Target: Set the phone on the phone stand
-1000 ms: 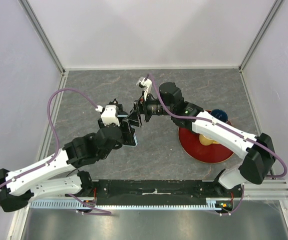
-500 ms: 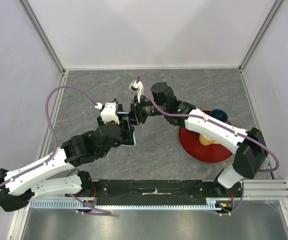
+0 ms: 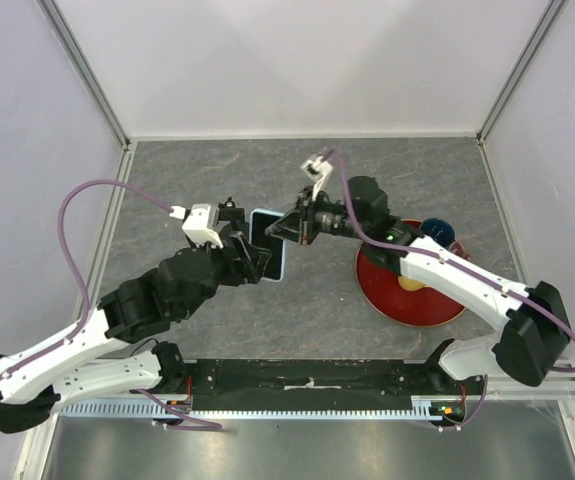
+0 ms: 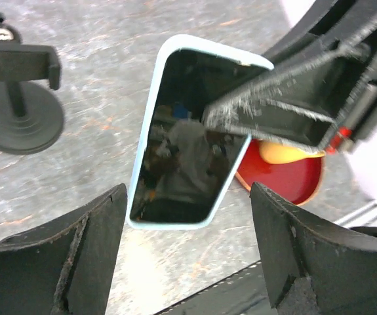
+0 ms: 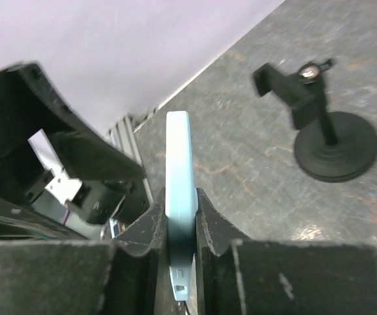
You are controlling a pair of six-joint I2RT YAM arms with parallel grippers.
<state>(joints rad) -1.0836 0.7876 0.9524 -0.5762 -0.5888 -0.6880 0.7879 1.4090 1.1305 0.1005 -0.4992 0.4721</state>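
The phone (image 3: 267,246), black screen with a pale blue rim, hangs above the table between the two arms. My right gripper (image 3: 289,228) is shut on its edge; in the right wrist view the fingers (image 5: 211,226) clamp both faces of the phone (image 5: 178,147), seen edge-on. My left gripper (image 4: 187,191) stands open just short of the lower end of the phone (image 4: 181,138), touching nothing. The phone stand (image 4: 19,105), a black disc with a post and clamp, stands empty on the table and shows in the right wrist view as the phone stand (image 5: 329,134).
A red plate (image 3: 407,305) with a yellow object on it lies at the right, under my right arm, and a dark blue cup (image 3: 439,231) stands at its far edge. Metal rails and pale walls bound the grey table.
My right gripper has shut on the phone and carried it a little to the right. My left arm has drawn back a little with its jaws still open.
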